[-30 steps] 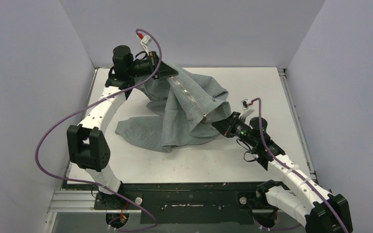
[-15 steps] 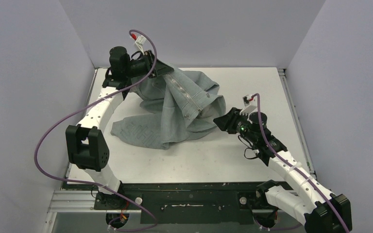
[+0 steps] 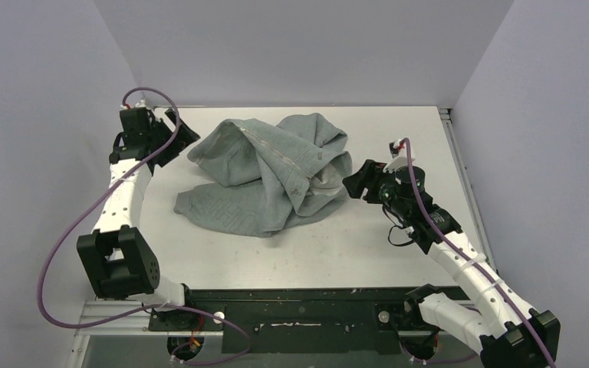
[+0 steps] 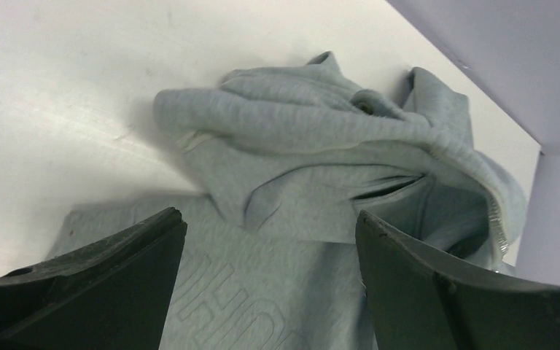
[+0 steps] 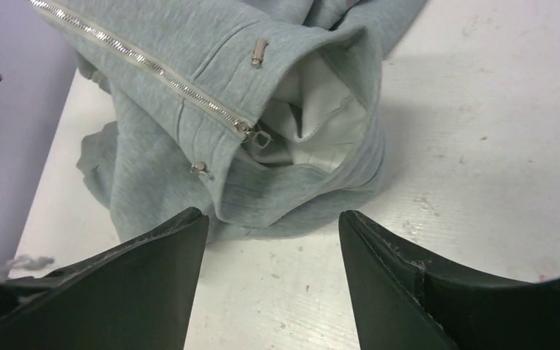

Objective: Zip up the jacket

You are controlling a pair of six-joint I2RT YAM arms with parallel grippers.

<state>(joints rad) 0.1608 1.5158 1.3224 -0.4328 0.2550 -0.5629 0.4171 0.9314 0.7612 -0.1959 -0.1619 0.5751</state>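
The light grey jacket [image 3: 264, 172] lies in a crumpled heap on the middle of the white table [image 3: 399, 130], held by neither gripper. Its pale zipper [image 3: 291, 157] runs across the top folds. In the right wrist view the zipper [image 5: 146, 65] ends at a metal pull [image 5: 259, 137] beside the folded hem. My left gripper [image 3: 182, 134] hovers open at the far left, just off the jacket's left edge, and its view looks over the jacket [image 4: 299, 146]. My right gripper [image 3: 357, 182] stands open just right of the heap, with bare table between its fingers [image 5: 273, 214].
Lilac walls [image 3: 299, 46] close the table in at the back and both sides. A black rail [image 3: 299, 310] with the arm bases runs along the near edge. Purple cables [image 3: 57, 245] loop beside each arm.
Both grippers opened and let go of the jacket, which dropped from a stretched, lifted hold into a heap. The left arm swung out to the far left corner; the right backed off a little.
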